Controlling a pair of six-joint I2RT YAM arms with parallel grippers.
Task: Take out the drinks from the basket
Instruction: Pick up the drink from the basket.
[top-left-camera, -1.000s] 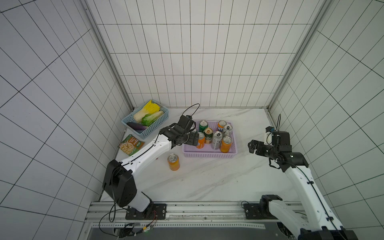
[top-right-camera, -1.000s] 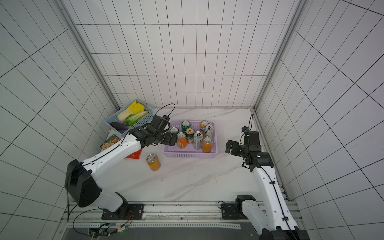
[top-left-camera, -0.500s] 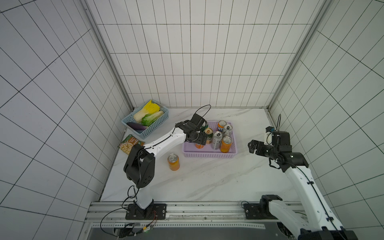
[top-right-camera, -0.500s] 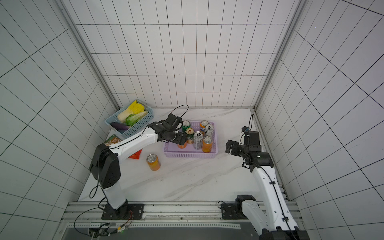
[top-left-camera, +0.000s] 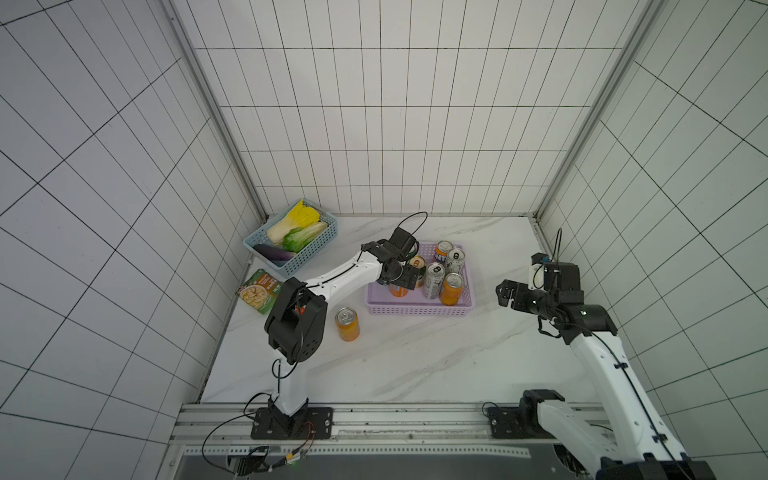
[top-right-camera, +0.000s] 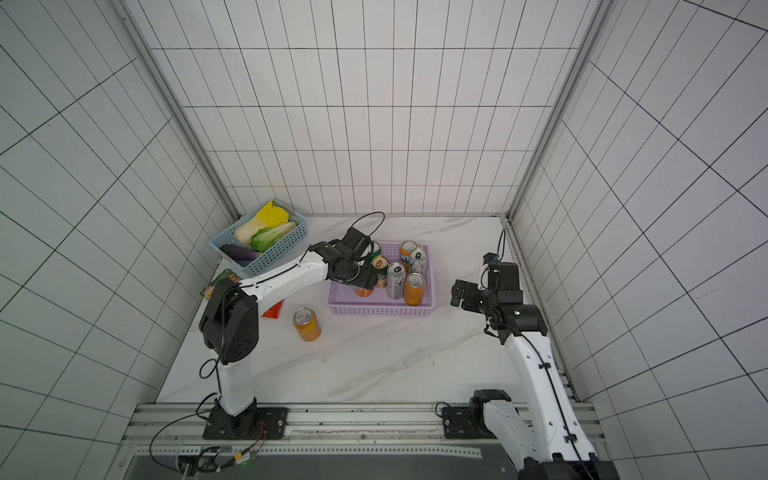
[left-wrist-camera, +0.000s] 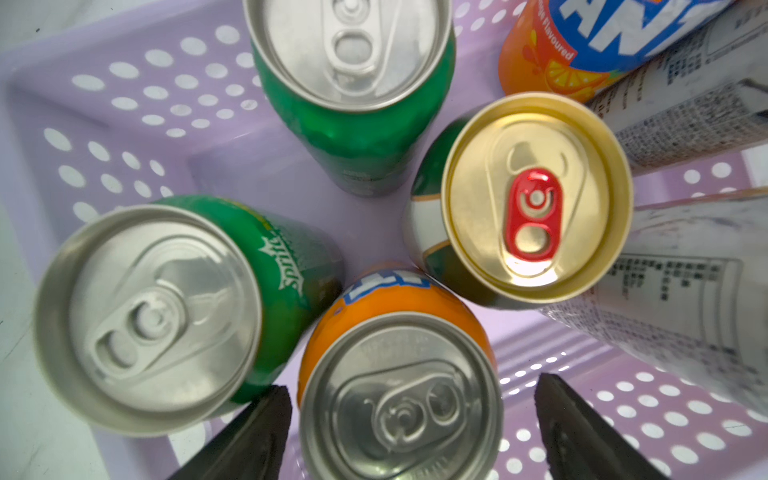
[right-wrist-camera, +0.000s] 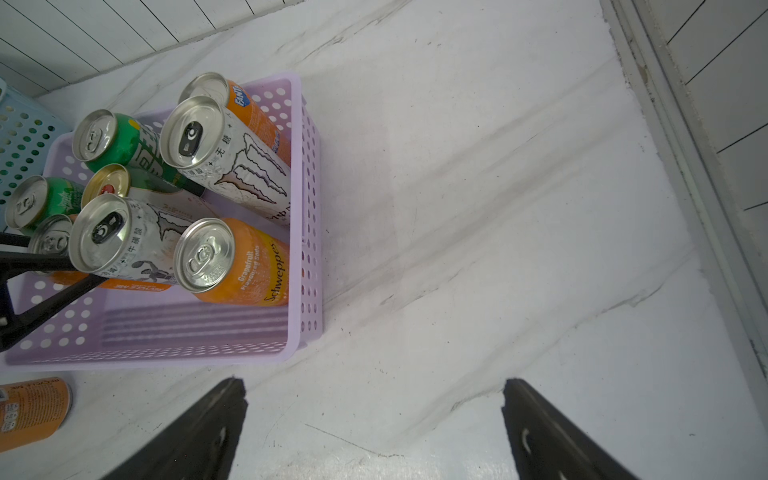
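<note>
Standing nearest the robot's bases, a freed orange can (top-left-camera: 347, 324) is resting upright on the table (top-left-camera: 415, 361), at about eight o'clock from the basket (top-left-camera: 419, 309). At the basket's three o'clock the right gripper (right-wrist-camera: 374, 382) is hovering over bare marble, its jaws spread wide and carrying nothing.

Inside the basket, toward its eight o'clock side, the left gripper (left-wrist-camera: 411, 386) is hanging over a second orange can (left-wrist-camera: 399, 415). Its jaws are wide apart and straddling the can's top, gripping nothing as far as the wrist view shows. Seven more drinks are waiting in the basket, among them a Sprite can (left-wrist-camera: 149, 316) and a gold-topped can (left-wrist-camera: 536, 195) crowding the target. Two slim silver-white cans (right-wrist-camera: 104, 237) are standing beyond it, and a Fanta can (left-wrist-camera: 582, 41) is sitting near the far wall.

The step in hand looks like the reach for the second drink. The next move is probably calling for a straight descent into the narrow gaps, a firm close, then a vertical lift so the neighbours are not tipped.
</note>
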